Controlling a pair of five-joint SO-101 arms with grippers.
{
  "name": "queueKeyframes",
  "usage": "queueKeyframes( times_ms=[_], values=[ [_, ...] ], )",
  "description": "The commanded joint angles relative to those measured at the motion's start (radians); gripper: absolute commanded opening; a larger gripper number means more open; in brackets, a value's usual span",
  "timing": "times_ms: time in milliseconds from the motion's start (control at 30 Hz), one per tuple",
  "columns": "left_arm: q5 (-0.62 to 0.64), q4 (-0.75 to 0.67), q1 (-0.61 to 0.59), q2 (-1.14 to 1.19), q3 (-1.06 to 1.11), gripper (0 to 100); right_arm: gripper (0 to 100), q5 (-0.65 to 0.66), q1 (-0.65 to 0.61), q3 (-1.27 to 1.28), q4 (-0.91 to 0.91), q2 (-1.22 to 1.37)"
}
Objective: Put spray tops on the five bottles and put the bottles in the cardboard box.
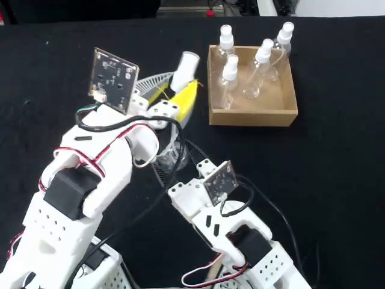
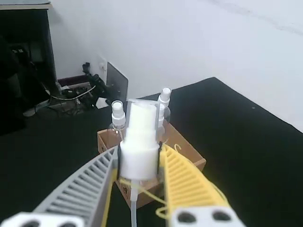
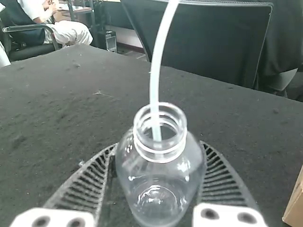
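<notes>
I'm holding the open bottle upright near the middle of the table, with the right gripper clamping it on both sides. The left gripper is pinching the spray top just above it, and the top's tube is dipping into the bottle's neck. Four capped bottles are standing in the cardboard box, farther off to the right.
</notes>
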Motion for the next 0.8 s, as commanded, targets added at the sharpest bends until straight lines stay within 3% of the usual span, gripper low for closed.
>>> queueKeyframes(
  times_ms=[0,267,767],
  values=[
    [0.005,-0.026,-0.008,-0.014,0.008,7,16.2,-0.002,-0.005,-0.067,0.003,-0.120],
    [0.000,-0.051,0.101,-0.140,0.162,7,16.2,0.000,-0.005,-0.151,0.160,-0.120],
    [0.006,-0.121,0.039,-0.523,0.545,7,16.2,-0.006,-0.009,-0.171,0.180,-0.120]
  ],
)
